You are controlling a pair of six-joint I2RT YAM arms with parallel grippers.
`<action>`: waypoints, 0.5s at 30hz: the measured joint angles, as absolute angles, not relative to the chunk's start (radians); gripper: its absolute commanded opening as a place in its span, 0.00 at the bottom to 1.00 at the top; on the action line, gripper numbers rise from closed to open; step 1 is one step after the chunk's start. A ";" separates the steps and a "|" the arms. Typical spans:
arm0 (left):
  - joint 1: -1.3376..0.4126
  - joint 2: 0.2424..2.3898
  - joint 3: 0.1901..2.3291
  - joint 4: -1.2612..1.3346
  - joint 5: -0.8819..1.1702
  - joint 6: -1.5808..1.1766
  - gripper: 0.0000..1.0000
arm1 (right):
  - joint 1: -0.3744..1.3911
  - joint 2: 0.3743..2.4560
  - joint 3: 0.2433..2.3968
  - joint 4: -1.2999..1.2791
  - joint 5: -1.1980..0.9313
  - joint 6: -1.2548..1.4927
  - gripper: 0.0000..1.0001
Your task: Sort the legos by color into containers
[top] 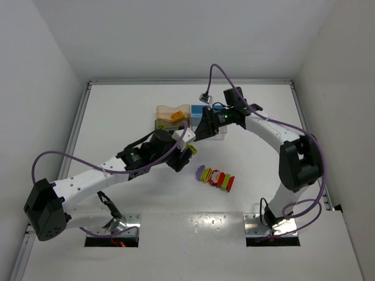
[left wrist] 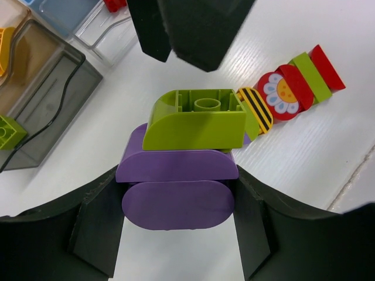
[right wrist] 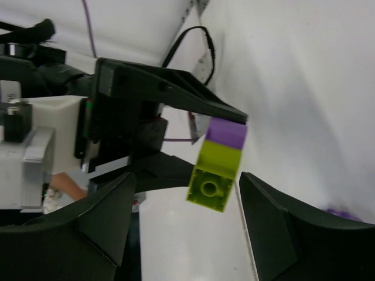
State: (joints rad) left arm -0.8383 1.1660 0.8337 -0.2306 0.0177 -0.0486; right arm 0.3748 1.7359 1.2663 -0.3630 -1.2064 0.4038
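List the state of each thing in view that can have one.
Left claw: shut on the purple piece.
Green piece: stuck on the purple piece.
Right claw: open, still short of the green piece.
Tan bin: holds a yellow piece.
Dark grey bin: holds a second green piece.
Clear bin: holds a red piece.
Loose pieces: in a row on the table.

I'm working in a lab test cell: bare white surface [top: 117, 111], white walls [top: 35, 47], left arm [top: 88, 178] and right arm [top: 272, 136] bolted at its near edge.
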 measured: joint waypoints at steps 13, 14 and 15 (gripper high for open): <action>-0.838 1.171 0.832 -0.222 0.002 -0.037 0.03 | 0.397 1.729 1.234 -0.334 -1.223 0.439 0.72; -0.838 1.171 0.832 -0.222 0.002 -0.037 0.03 | 0.398 1.729 1.235 -0.356 -1.207 0.419 0.72; -0.838 1.171 0.832 -0.222 0.002 -0.037 0.03 | 0.402 1.729 1.240 -0.384 -1.188 0.396 0.72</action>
State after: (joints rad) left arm -0.8383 1.1709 0.8322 -0.2218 0.0021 -0.0368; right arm 0.4015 1.7290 1.2400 -0.3840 -1.1877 0.3958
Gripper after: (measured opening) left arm 0.694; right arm 0.721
